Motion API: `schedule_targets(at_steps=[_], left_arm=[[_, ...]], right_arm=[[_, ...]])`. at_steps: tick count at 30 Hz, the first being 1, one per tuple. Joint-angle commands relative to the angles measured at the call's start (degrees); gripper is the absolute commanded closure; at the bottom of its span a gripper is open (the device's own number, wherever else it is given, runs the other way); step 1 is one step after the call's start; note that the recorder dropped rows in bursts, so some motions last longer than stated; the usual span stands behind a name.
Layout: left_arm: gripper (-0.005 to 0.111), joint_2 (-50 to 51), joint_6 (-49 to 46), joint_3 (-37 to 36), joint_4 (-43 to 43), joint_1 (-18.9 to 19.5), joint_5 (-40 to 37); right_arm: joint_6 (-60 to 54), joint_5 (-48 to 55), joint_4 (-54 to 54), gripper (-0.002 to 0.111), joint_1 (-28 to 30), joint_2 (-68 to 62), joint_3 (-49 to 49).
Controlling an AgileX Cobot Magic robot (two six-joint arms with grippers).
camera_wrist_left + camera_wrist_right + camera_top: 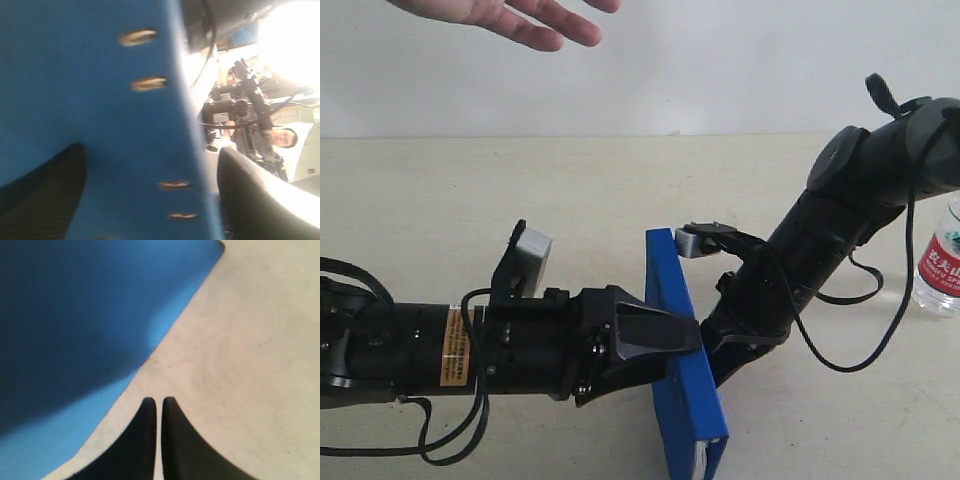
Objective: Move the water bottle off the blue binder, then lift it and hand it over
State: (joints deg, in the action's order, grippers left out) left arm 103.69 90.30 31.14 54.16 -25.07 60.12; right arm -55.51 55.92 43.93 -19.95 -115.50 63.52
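Exterior view: the blue binder (685,390) is standing on its edge, tilted, at lower centre, probably so that it can be offered to the open hand (510,15) at the upper left. It is not yet being clamped by the left end effector (692,338), whose fingers are part open. The right end effector (159,401) is being shown with fingers together on nothing, beside the binder. The water bottle (940,262) is being seen upright on the tabletop (520,190) at the right edge, well apart from the binder; its fill level cannot be told.
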Motion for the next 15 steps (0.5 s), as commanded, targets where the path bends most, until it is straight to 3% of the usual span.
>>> schedule_targets(at_steps=[1,6,9,12,15], left_arm=[[0.039,-5.6,1.5,-0.1,0.5,-0.1,-1.7],[0.039,-11.4,6.0,-0.1,6.1,-0.1,-16.9],[0.039,-13.5,13.2,-0.1,18.2,-0.1,-27.0],[0.039,-14.0,19.6,-0.1,27.7,-0.1,-30.6],[0.039,-14.0,21.0,-0.1,29.6,-0.1,-31.3]], right_arm=[[-1.6,0.5,0.9,0.108,0.0,3.8,0.0],[-2.0,1.9,2.8,0.108,0.0,7.1,0.0],[-2.6,4.8,4.1,0.108,0.0,8.1,0.0],[-5.6,8.4,7.1,0.108,0.0,8.5,0.0],[-9.0,11.0,10.9,0.108,0.0,8.5,0.0]])
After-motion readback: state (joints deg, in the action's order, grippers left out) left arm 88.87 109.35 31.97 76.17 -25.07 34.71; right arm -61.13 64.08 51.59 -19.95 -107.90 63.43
